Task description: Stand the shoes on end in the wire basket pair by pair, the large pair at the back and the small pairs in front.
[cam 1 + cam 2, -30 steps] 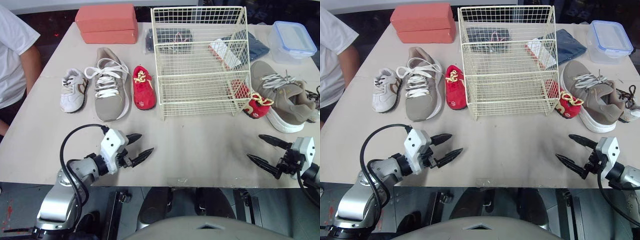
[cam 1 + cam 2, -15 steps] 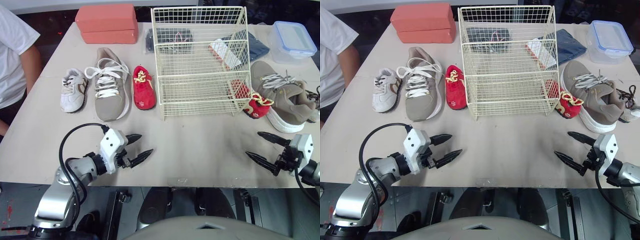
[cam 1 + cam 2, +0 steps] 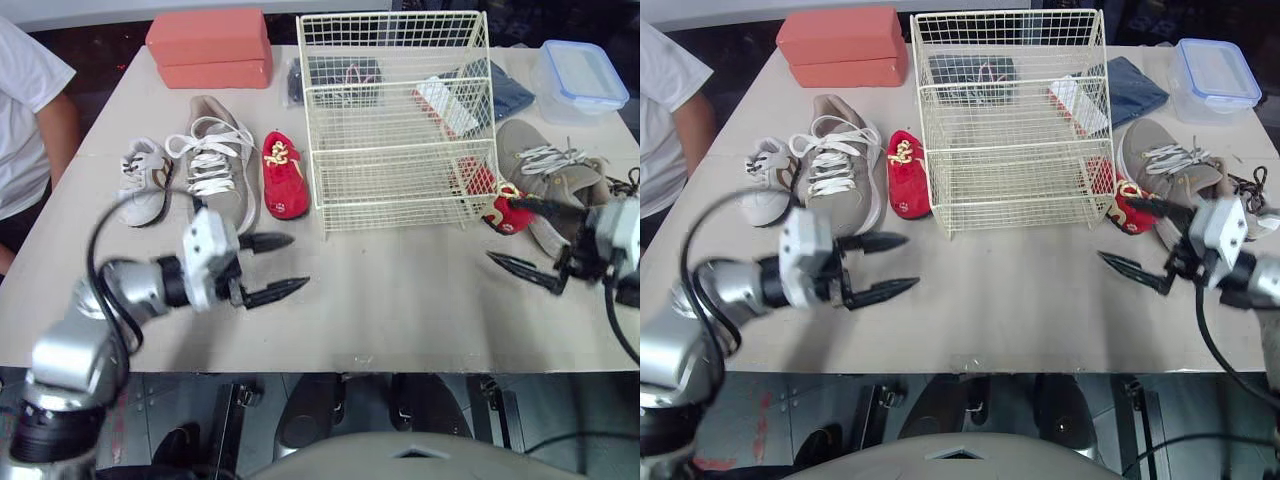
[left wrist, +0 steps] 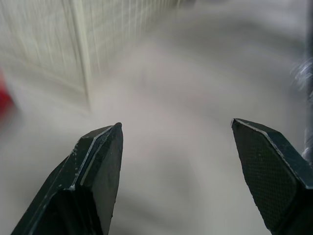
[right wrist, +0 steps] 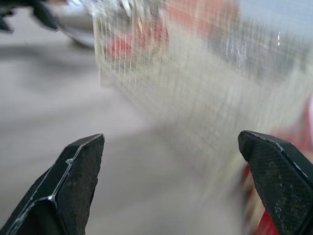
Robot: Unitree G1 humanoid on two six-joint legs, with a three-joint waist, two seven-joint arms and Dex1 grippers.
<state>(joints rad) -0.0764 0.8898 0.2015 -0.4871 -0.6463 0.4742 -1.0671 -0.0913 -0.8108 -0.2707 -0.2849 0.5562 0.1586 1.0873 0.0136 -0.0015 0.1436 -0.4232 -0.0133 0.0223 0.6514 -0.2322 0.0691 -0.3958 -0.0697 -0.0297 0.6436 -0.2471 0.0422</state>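
Wire basket (image 3: 395, 120) is stood on the surface (image 3: 400, 300) toward the far edge, somewhat to the right of the middle, and all the shoes are laid outside it on the surface, soles down

A person in a white sleeve (image 3: 25, 110) is seen beyond the left edge. Two salmon boxes (image 3: 208, 45) are stacked at the far edge, left of the basket. A plastic container with a blue-rimmed lid (image 3: 585, 80) is set at the far right corner, and dark folded cloth (image 3: 335, 75) is seen behind the basket through its wires

One large taupe shoe (image 3: 215, 165) is placed left of the basket with its toe toward the near edge. The other large taupe shoe (image 3: 550, 185) is placed right of the basket, close to the right edge

The left gripper (image 3: 300, 260) is held above the bare surface near the toe of the left large shoe, its two black fingers spread wide and nothing between them. The right gripper (image 3: 497, 227) is held by the basket's near right corner, its fingers likewise spread wide and empty, the upper finger crossing in front of the right-hand shoes

A white small shoe (image 3: 143, 180) is placed toward the left edge, just beside the left large shoe. A red small shoe (image 3: 284, 175) is laid between that large shoe and the basket. A second red small shoe (image 3: 510, 212) is laid at the basket's near right corner, against the right large shoe
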